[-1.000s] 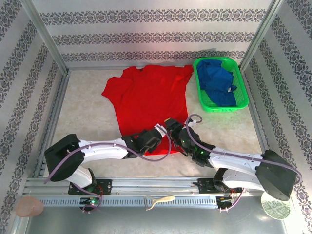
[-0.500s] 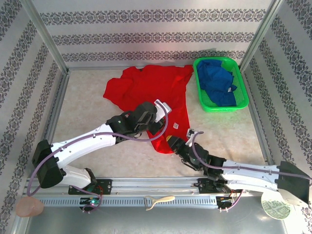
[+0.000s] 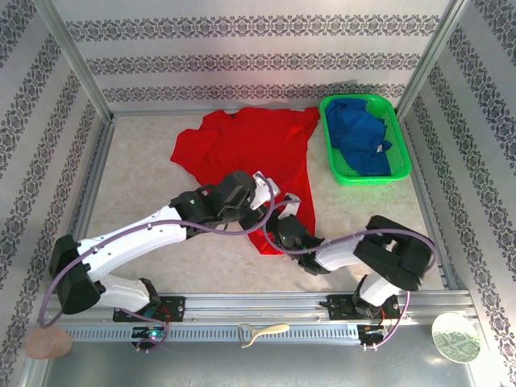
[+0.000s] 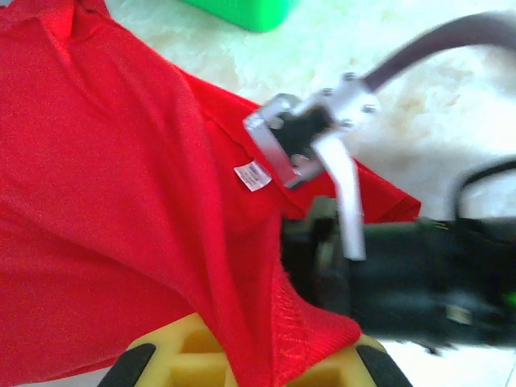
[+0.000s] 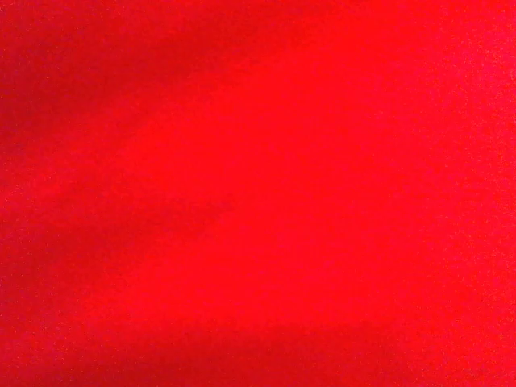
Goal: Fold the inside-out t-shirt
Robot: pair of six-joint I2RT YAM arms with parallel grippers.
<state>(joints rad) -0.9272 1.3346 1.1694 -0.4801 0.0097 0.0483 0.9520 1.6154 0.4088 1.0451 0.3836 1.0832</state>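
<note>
since the earlier frame the right arm has doubled back, elbow raised, and the right gripper (image 3: 287,231) has come in to the near hem of the inside-out t-shirt (image 3: 242,149). the left arm has hardly shifted.

from above, the t-shirt lies on the table (image 3: 137,193) toward the far side, just left of the green basket (image 3: 401,171) that holds a blue garment (image 3: 359,133). its collar end is far and spread. its left sleeve is rumpled. its near end is drawn into a point between the two grippers. the left gripper (image 3: 270,189) sits over the cloth, far and left of the right one.

from the left wrist, the yellow fingers (image 4: 181,356) are closed narrow on a ridge of red cloth that rises between them. a small white tag (image 4: 253,175) shows on the shirt beyond.

from the right wrist, red cloth lies close against the camera. that gripper's fingers are closed tight, but whether cloth is caught between them i cannot tell.

as i judge it, the job is barely begun: the hem is gathered, no fold is laid, and every fold remains.
</note>
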